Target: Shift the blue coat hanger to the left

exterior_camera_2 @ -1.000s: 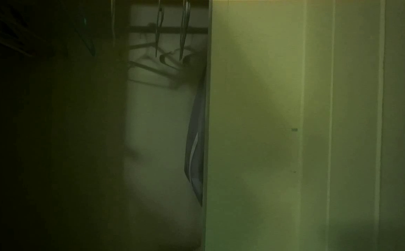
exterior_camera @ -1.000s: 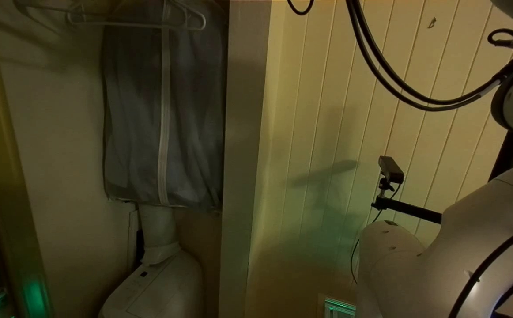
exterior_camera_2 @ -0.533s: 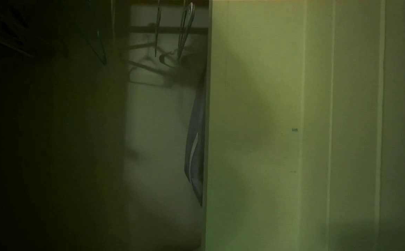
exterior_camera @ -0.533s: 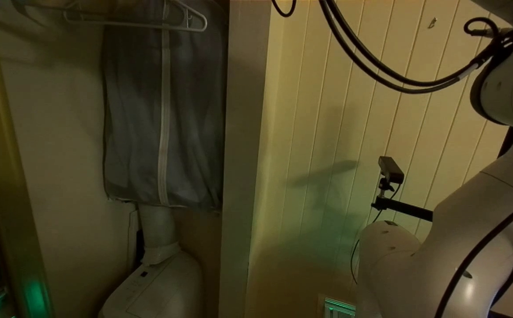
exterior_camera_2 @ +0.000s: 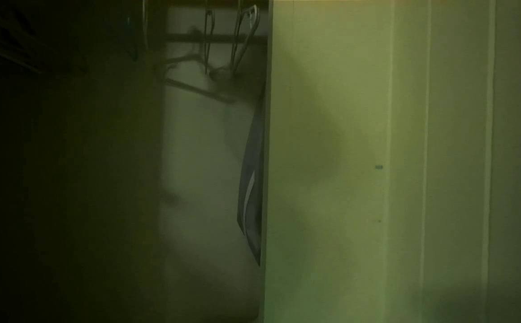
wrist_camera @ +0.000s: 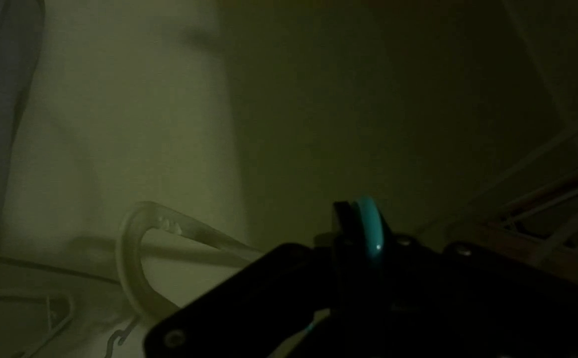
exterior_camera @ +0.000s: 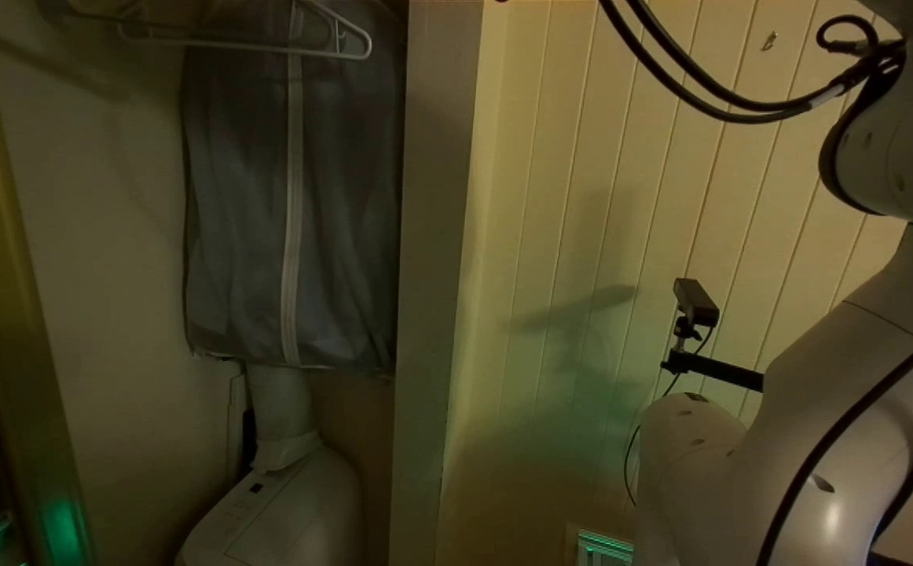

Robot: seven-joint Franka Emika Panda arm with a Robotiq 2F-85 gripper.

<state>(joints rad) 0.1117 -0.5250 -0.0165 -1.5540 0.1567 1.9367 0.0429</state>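
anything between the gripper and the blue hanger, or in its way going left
Nothing visible stands between the gripper and the blue hanger, which it appears to be gripping. To its left in an exterior view, what look like other hangers might obstruct; it's too dark to tell how near.

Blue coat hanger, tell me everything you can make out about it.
Only a short stretch of the blue coat hanger shows clearly, in the wrist view: a smooth, rounded, turquoise piece with a bright glint, looking like glossy plastic. It runs near vertical in that picture, leaning slightly, and the dark gripper appears closed on it from both sides. In an exterior view, a faint bluish line in the dark is probably its edge. Its hook and most of its frame can't be made out.
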